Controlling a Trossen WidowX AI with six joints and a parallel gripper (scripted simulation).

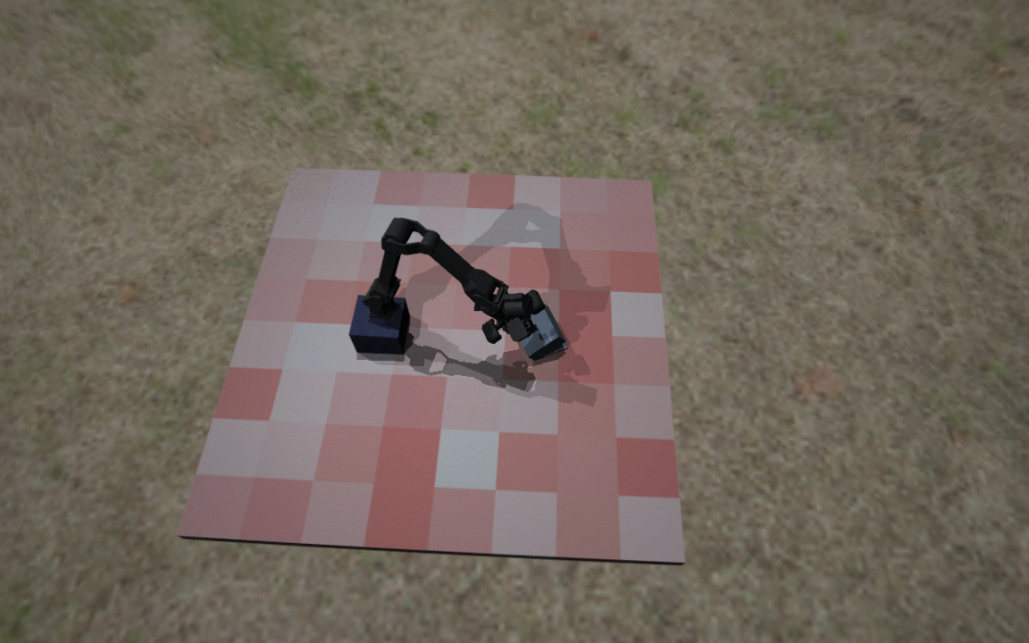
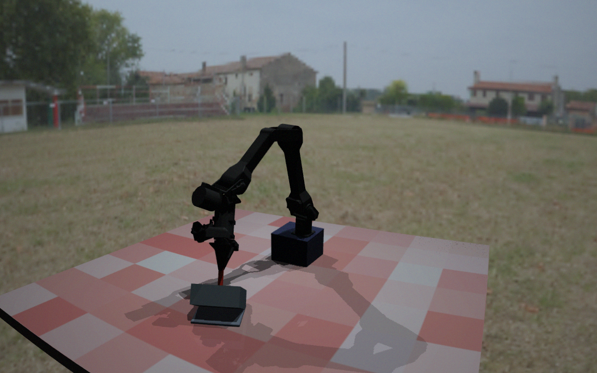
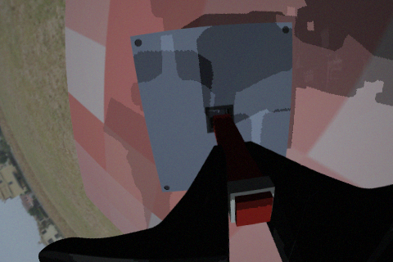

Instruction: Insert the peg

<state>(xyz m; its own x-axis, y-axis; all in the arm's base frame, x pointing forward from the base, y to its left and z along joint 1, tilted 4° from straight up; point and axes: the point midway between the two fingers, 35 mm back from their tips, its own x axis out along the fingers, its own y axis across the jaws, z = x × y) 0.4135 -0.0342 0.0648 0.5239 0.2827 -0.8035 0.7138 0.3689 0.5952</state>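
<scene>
A red square-sided peg [image 3: 235, 151] [image 2: 220, 277] is held between the fingers of my gripper [image 3: 232, 151] [image 2: 220, 269], which is shut on it. The sloped blue-grey panel [image 3: 176, 131] [image 1: 552, 326] [image 2: 219, 296] lies under the peg. Its square hole [image 3: 210, 126] shows in the wrist view, with the peg's bottom end over its lower right part. Whether the tip is inside the hole or just above it, I cannot tell. In the exterior view the panel's back hides the hole and the peg's lower end. In the top view the gripper hides the peg.
The arm's dark blue base block [image 1: 379, 326] [image 2: 297, 244] stands on the checkered red and white table [image 1: 466, 459] [image 2: 166, 261]. Small dark screws [image 3: 137, 42] sit at the panel's corners. Shadows of the arm fall across the panel and table.
</scene>
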